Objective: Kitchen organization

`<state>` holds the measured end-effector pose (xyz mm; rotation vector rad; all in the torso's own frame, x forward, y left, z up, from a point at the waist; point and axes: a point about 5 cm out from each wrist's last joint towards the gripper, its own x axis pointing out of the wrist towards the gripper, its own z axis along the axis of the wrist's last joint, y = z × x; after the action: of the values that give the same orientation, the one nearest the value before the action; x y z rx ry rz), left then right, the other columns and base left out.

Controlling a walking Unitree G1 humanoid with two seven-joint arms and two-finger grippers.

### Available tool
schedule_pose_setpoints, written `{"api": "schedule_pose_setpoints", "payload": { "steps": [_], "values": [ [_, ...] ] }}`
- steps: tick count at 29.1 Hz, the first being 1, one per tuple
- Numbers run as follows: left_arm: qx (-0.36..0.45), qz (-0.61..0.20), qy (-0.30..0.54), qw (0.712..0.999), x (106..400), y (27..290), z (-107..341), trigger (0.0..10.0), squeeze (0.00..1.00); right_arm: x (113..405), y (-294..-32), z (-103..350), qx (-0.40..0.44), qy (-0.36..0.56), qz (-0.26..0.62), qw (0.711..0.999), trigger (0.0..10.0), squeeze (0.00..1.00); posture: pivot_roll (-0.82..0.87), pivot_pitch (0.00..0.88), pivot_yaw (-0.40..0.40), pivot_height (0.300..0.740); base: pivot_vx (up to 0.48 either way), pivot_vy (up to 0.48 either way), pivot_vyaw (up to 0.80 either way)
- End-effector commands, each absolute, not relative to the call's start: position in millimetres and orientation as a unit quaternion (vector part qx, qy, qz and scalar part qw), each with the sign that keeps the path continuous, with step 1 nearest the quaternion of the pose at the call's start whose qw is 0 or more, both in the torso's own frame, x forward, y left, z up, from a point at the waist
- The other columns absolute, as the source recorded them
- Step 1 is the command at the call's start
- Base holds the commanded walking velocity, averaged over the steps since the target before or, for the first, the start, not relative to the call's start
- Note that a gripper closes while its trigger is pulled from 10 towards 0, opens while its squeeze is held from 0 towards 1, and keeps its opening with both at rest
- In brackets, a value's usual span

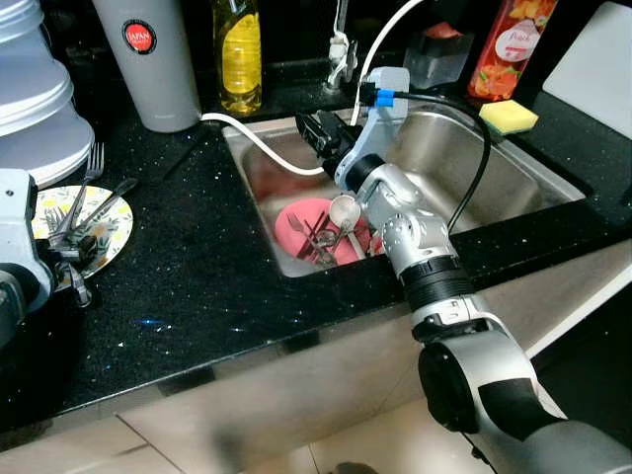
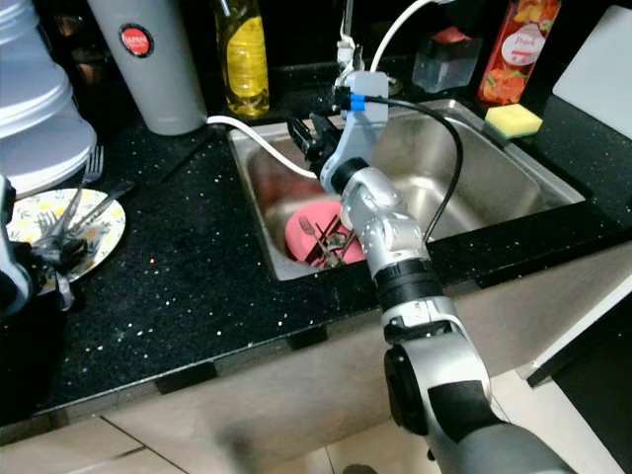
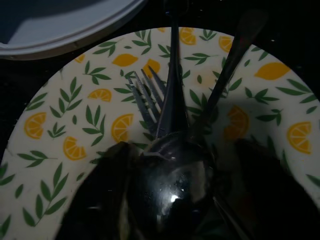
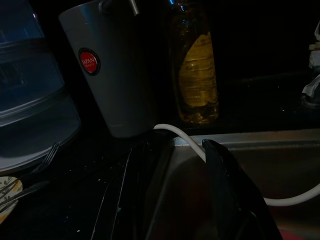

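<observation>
While my left gripper (image 3: 170,200) is open around the cutlery on the plate (image 3: 60,125), I lower gently; my right gripper (image 4: 170,190) hangs spread above the sink (image 1: 513,168).

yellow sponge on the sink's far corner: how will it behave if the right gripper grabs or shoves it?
The yellow sponge looks soft, so it would probably squash between the fingers rather than resist. It seems light and flat, likelier to slide than roll. It sits at the edge of the sink, so a shove might tip it into the basin.
</observation>
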<state>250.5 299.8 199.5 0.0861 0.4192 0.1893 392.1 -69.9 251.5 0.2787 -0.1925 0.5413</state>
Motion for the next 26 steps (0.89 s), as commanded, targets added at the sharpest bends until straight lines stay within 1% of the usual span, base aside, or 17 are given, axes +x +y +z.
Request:
{"api": "schedule_pose_setpoints", "payload": {
  "steps": [1,6,14,18,19,20,21,22,23,25,26],
  "values": [
    [0.049,0.108,0.255,0.96,248,299,177,0.0,0.0,392,-69,255,0.137,-0.103,0.268,0.948,10.0,0.0,0.12,0.0,-0.023,0.74,0.0,0.0,0.0],
    [0.058,0.1,0.247,0.962,252,291,176,0.0,0.0,392,-68,256,0.135,-0.104,0.271,0.947,10.0,0.0,0.12,0.0,-0.027,0.74,0.0,0.0,0.0],
    [0.057,0.102,0.233,0.966,255,289,180,0.0,0.0,392,-69,257,0.133,-0.104,0.272,0.947,10.0,0.0,0.12,0.0,-0.029,0.74,0.0,0.0,0.0],
    [0.047,0.101,0.195,0.974,260,286,194,0.0,0.0,392,-69,257,0.132,-0.105,0.271,0.948,10.0,0.0,0.12,0.0,-0.029,0.74,0.0,0.0,0.0],
    [0.048,0.105,0.169,0.979,262,285,202,4.4,0.0,392,-69,257,0.133,-0.105,0.272,0.947,10.0,0.0,0.11,0.0,-0.028,0.74,0.0,0.0,0.0],
    [0.048,0.105,0.169,0.979,262,285,202,4.4,0.0,392,-69,257,0.133,-0.105,0.272,0.947,10.0,0.0,0.11,0.0,-0.028,0.74,0.0,0.0,0.0],
    [0.054,0.115,0.136,0.982,264,286,212,10.0,0.0,392,-69,257,0.133,-0.105,0.272,0.947,10.0,0.0,0.11,0.0,-0.028,0.74,0.0,0.0,0.0],
    [0.061,0.122,0.097,0.986,266,285,225,10.0,0.0,393,-69,258,0.133,-0.106,0.272,0.947,10.0,0.0,0.11,0.0,-0.029,0.74,0.0,0.0,0.0],
    [0.061,0.122,0.097,0.986,266,285,225,10.0,0.0,393,-69,258,0.133,-0.106,0.272,0.947,10.0,0.0,0.11,0.0,-0.029,0.74,0.0,0.0,0.0],
    [0.07,0.127,0.046,0.988,267,283,242,10.0,0.0,392,-69,258,0.133,-0.108,0.272,0.947,10.0,0.0,0.11,0.0,-0.029,0.74,0.0,0.0,0.0],
    [0.07,0.127,0.046,0.988,267,283,242,10.0,0.0,392,-69,258,0.133,-0.108,0.272,0.947,10.0,0.0,0.11,0.0,-0.029,0.74,0.0,0.0,0.0]
  ]
}}
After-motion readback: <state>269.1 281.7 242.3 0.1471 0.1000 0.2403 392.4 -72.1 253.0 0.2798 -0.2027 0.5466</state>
